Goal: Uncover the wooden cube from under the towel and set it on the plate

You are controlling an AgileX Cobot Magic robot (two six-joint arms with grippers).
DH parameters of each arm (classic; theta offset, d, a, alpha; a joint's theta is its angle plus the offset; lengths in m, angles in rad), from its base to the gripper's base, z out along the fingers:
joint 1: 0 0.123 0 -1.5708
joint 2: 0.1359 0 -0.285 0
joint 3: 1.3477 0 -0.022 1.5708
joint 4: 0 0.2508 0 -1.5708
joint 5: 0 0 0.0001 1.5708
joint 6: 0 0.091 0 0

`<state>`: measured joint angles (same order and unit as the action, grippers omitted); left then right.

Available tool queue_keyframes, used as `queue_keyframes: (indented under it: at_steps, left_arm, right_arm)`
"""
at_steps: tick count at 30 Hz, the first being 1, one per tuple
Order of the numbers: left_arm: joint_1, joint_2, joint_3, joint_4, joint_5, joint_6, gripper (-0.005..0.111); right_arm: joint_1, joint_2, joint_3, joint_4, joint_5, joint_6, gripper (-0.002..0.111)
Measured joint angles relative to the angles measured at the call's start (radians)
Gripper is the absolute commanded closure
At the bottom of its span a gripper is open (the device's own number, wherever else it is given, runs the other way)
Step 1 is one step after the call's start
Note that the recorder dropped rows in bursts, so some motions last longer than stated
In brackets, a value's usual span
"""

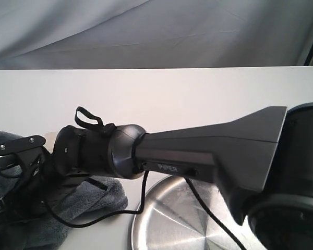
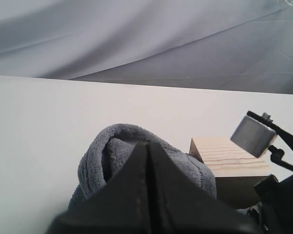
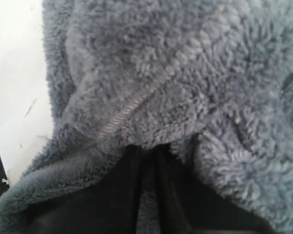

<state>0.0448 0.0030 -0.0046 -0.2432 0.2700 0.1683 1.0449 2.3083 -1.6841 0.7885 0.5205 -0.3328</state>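
Note:
The wooden cube (image 2: 232, 157) lies bare, pale with grain lines, right beside a bunched fold of the grey-blue towel (image 2: 112, 151). My left gripper (image 2: 147, 145) is shut, held up off the table short of that fold; no cloth shows between its fingers. My right arm (image 1: 208, 151) reaches across to the left, over the towel (image 1: 88, 200). In the right wrist view my right gripper (image 3: 149, 161) is shut on the towel (image 3: 161, 73), a strip of plush caught between its fingers. The steel plate (image 1: 167, 219) lies at the front, partly under the arm. The arm hides the cube in the exterior view.
A black cable (image 1: 141, 203) hangs from the right wrist down over the plate's rim. The white table (image 1: 161, 94) runs back to a grey cloth backdrop (image 1: 156, 31). The right arm's base (image 1: 297, 182) fills the front right corner.

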Motion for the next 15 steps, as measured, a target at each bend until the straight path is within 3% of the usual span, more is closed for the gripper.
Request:
queue_keyframes:
  at_steps: [4, 15]
  left_arm:
    - [0.0, 0.0, 0.0, 0.0, 0.0, 0.0, 0.107]
    - [0.0, 0.0, 0.0, 0.0, 0.0, 0.0, 0.107]
  right_arm:
    - [0.002, -0.031, 0.0, 0.002, 0.024, 0.0, 0.089]
    - [0.002, -0.225, 0.0, -0.131, 0.034, 0.0, 0.043]
